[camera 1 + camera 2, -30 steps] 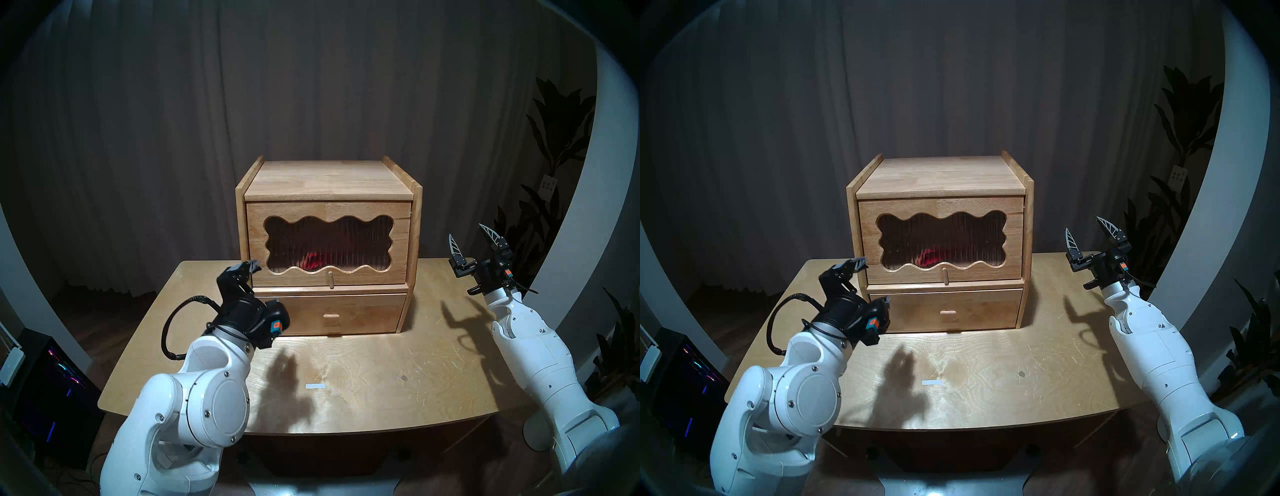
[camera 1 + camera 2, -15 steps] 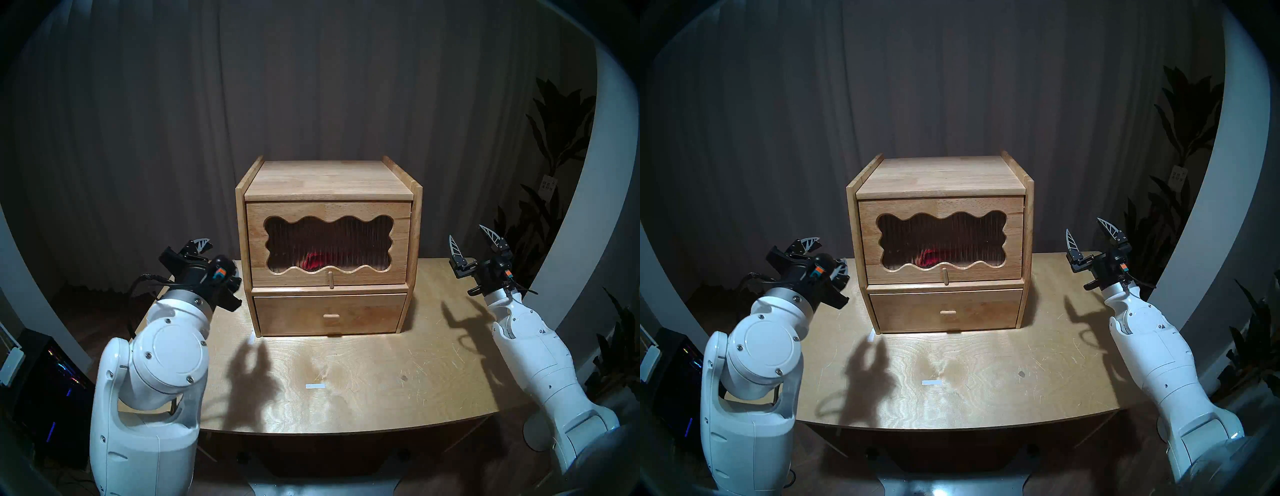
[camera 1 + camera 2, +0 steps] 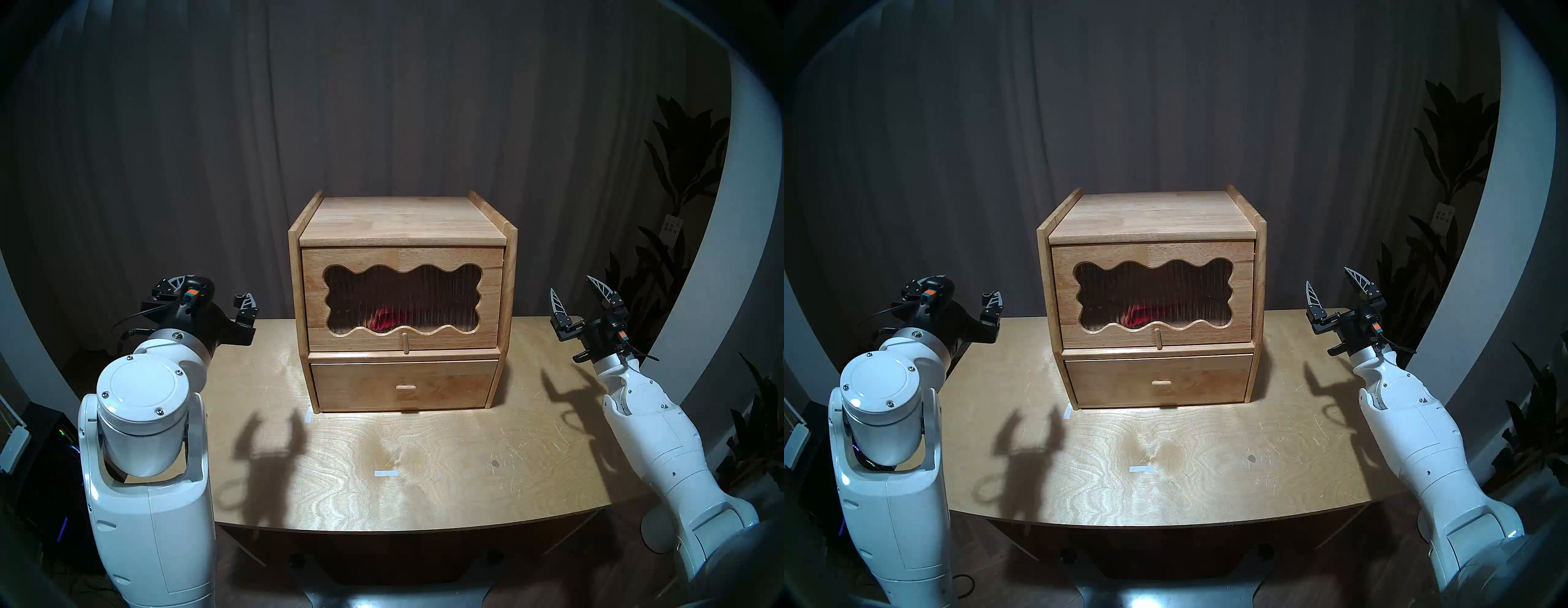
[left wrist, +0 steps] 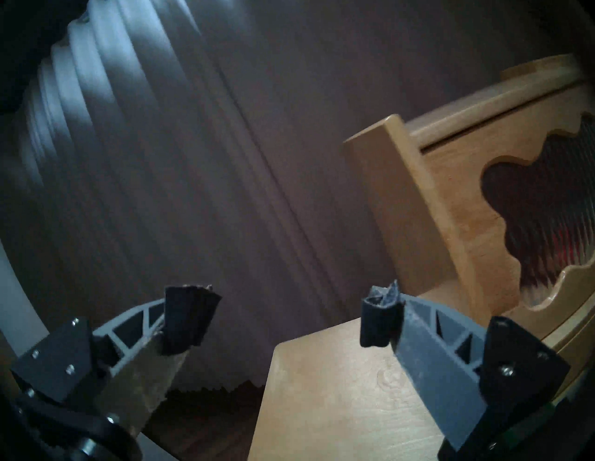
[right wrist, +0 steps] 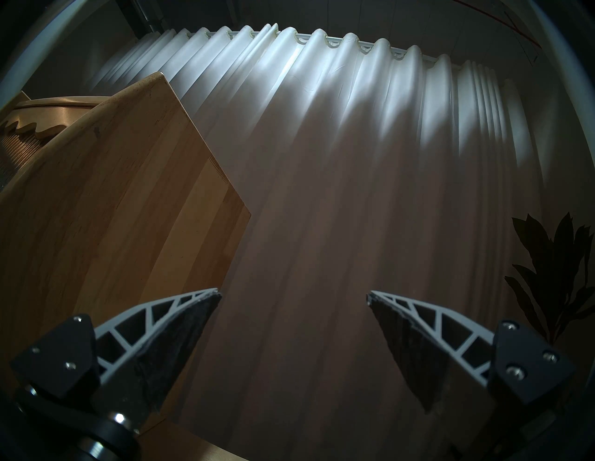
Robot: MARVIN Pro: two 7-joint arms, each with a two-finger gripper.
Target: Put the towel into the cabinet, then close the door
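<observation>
Swinging away from the cabinet (image 3: pixel 403 297) toward frame left, the left end effector (image 3: pixel 210 297) is hanging spread and empty — the right end effector (image 3: pixel 583 297) too. Behind the shut door (image 3: pixel 488 297) the towel (image 3: pixel 384 319) is glowing red at centre frame; little risk is remaining — perhaps an unlatched door drifting open.

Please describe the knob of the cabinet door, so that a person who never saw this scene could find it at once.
On the table stands a light wooden cabinet, and its door has a wavy window of ribbed glass. The knob is a small upright wooden peg at the door's lower edge, centred. The drawer below has a flat rectangular pull instead.
</observation>
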